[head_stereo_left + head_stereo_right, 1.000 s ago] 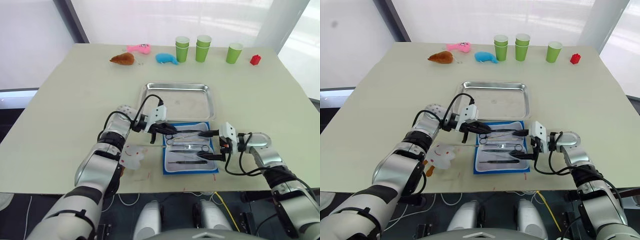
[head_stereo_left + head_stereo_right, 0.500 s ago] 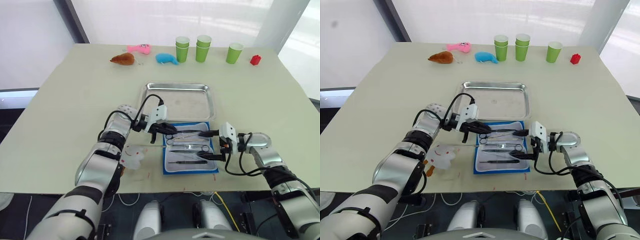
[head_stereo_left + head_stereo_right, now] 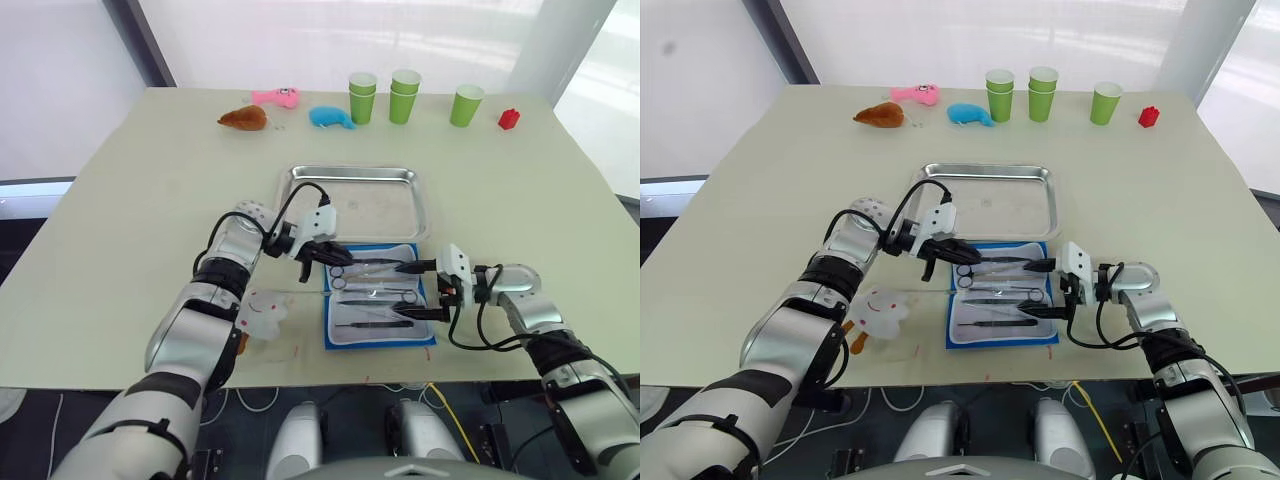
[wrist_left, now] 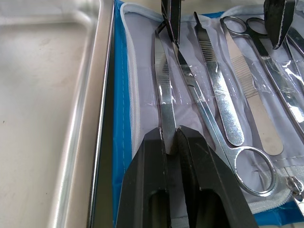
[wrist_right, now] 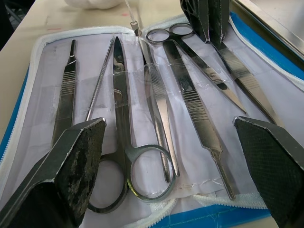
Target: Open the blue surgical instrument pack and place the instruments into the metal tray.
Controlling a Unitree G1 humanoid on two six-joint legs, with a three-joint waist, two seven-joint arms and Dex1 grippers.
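Here I have the left pincer (image 4: 170, 137) closed down on the handle end of a flat forceps (image 4: 164, 90), the instrument nearest the metal tray (image 3: 360, 200). The fingers pinch it edge-on, which I judge is meant to draw it out from under the clear retaining strap. The right pincer (image 5: 180, 156) is spread wide and holds nothing; it sits at the opposite end of the blue surgical instrument pack (image 3: 378, 308), probably to steady it. The pack lies unfolded on the surface (image 3: 150, 180), the remaining instruments (image 5: 142, 118) beside the gripped one, and the tray, just beyond the left pincer, holds no instruments yet.
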